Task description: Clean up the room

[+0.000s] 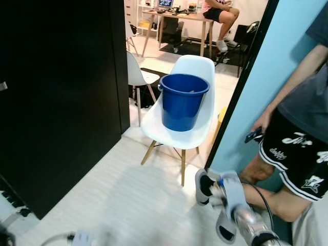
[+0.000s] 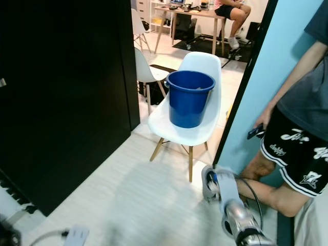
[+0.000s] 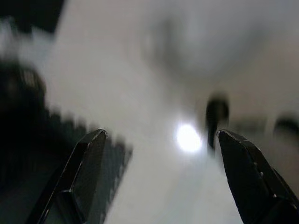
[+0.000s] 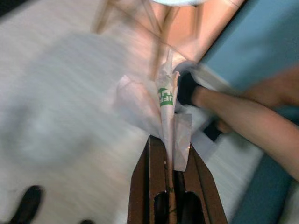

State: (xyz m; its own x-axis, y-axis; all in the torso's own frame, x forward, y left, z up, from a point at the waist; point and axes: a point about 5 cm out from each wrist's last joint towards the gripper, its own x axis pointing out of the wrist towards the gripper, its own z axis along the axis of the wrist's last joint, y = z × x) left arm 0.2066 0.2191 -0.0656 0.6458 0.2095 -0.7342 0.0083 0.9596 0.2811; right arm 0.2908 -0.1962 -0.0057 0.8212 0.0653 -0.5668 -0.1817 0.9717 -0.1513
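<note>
- lower right of the head views, closest to the camera, the right gripper has its fingers pressed together on a crumpled paper wrapper with green print, pinched at one end so it hangs clear for carrying.
- lower left, the left gripper hangs over blurred pale floor, fingers spread wide and holding nothing, on the move.
- at the right edge, a person's leg stands just beside the right arm, a hand holding a dark phone.
- centre frame, a blue bucket sits upright on a white chair, open top up, probably the drop point for the wrapper.
- upper frame, a desk with a seated person stands well apart.
</note>
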